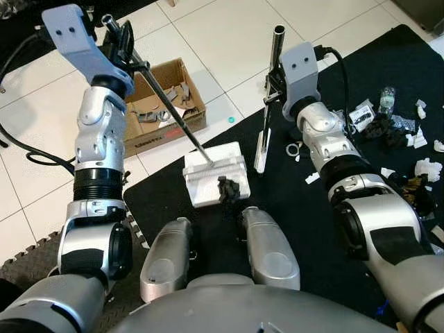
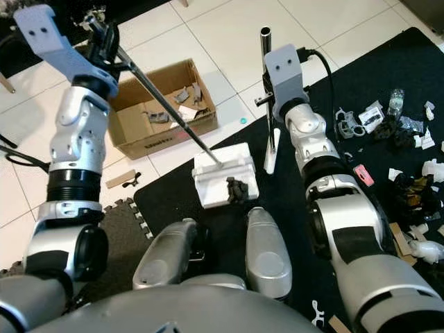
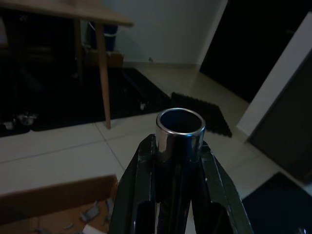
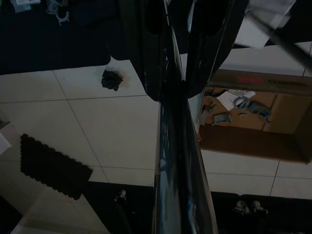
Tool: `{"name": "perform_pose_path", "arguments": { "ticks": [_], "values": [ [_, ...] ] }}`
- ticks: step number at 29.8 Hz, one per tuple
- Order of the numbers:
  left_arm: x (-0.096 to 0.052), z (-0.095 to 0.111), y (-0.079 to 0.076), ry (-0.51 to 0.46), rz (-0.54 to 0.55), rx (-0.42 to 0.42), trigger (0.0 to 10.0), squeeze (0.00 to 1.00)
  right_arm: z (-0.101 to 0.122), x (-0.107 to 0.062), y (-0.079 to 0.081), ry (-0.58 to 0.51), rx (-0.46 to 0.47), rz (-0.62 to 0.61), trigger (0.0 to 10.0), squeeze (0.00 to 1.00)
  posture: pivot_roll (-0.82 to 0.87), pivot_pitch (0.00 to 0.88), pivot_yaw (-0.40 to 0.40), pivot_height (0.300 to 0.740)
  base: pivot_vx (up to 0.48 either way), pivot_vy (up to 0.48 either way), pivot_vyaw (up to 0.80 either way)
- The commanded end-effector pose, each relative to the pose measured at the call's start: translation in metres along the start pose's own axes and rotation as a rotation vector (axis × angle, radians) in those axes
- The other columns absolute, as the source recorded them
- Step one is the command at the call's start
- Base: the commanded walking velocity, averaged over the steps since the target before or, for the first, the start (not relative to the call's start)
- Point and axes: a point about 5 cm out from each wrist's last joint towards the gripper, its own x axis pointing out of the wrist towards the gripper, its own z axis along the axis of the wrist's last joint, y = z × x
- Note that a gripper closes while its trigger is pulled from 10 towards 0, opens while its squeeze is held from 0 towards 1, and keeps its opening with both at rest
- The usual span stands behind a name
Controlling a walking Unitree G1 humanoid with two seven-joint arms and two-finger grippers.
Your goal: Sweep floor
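My left gripper (image 1: 123, 43) is raised at the left and shut on the top of a thin metal handle (image 1: 170, 107). The handle slants down to a white dustpan (image 1: 211, 170) on the black mat's (image 1: 291, 194) edge, just ahead of my knees. A dark clump of debris (image 1: 229, 187) lies on the pan's near side. In the left wrist view the fingers (image 3: 141, 195) clamp the tube's open end (image 3: 179, 127). My right gripper (image 1: 272, 90) is shut on an upright metal pole (image 1: 277, 48) ending in a narrow white brush head (image 1: 261, 149) on the mat, right of the pan.
A cardboard box (image 1: 163, 104) with scraps inside stands on the white tiles behind the pan. Several bits of litter (image 1: 388, 121) lie on the mat at the right. A grey foam tile (image 1: 41, 250) sits at the near left. A cable (image 1: 28, 149) runs along the left.
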Motion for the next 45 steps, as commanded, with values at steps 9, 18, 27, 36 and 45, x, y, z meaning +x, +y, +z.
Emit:
{"name": "perform_pose_path", "arguments": {
  "ticks": [9,18,27,36,45],
  "values": [
    [0.003,0.041,-0.013,-0.126,-0.021,-0.027,10.0,0.0,0.002,0.0,-0.001,-0.023,-0.008,-0.008,10.0,0.0,-0.04,0.094,0.006,0.74,0.0,0.0,0.0],
    [0.001,0.058,-0.019,-0.167,-0.037,-0.038,10.0,0.0,0.002,0.0,-0.001,-0.019,-0.015,-0.004,10.0,0.0,-0.04,0.089,0.004,0.74,0.0,0.0,0.0],
    [-0.003,0.073,-0.029,-0.194,-0.061,-0.048,10.0,0.0,0.0,0.0,0.0,-0.011,-0.019,-0.001,10.0,0.0,-0.03,0.084,0.005,0.74,0.0,0.0,0.0],
    [-0.012,0.078,-0.035,-0.192,-0.068,-0.057,10.0,0.0,-0.002,0.0,0.001,0.0,-0.022,0.003,10.0,0.0,-0.03,0.082,0.004,0.74,0.0,0.0,0.0],
    [-0.01,0.084,-0.037,-0.213,-0.055,0.022,10.0,0.0,-0.004,-0.001,0.001,0.007,-0.025,0.004,10.0,0.0,-0.03,0.085,0.001,0.74,0.0,0.0,0.0]
  ]
}}
